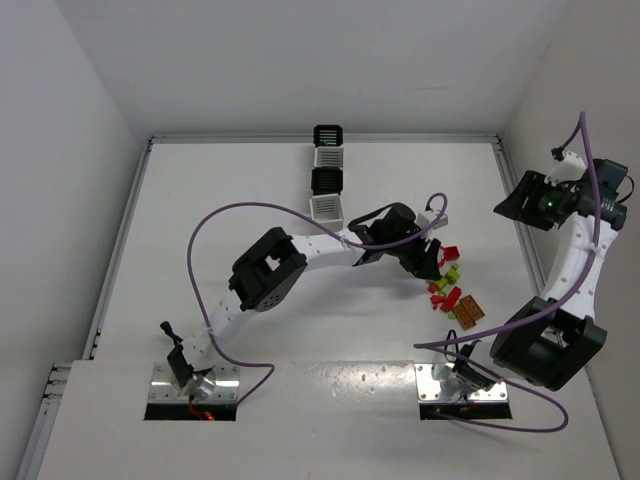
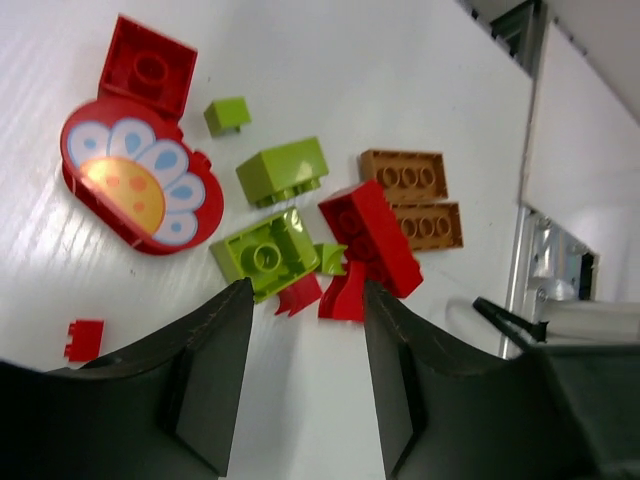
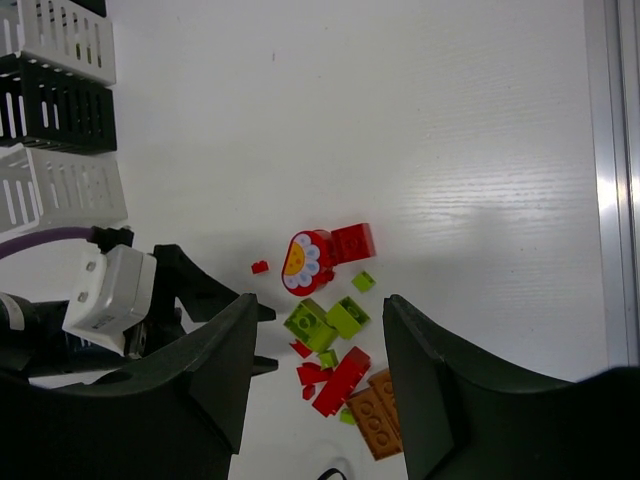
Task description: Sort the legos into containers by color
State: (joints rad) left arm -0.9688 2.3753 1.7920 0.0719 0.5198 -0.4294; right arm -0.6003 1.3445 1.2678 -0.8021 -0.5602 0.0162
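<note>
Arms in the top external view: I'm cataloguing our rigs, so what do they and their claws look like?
Both the left arm and right arm have white links, bulky black joint housings and looping purple cables. The left claw and right claw are broad and matte black.

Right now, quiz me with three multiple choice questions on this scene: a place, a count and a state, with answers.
1. Where is the row of bins relative to the brick pile? A) beyond it, to the left B) between the arm bases C) at the right wall
2. How many brown plates are there? A) one B) two C) four
3. The left gripper is: A) shut on a brick B) open and empty C) out of view
1 A: the top view shows the row up-left of the pile. 2 B: two lie side by side. 3 B: its fingers stand apart above the bricks.
</note>
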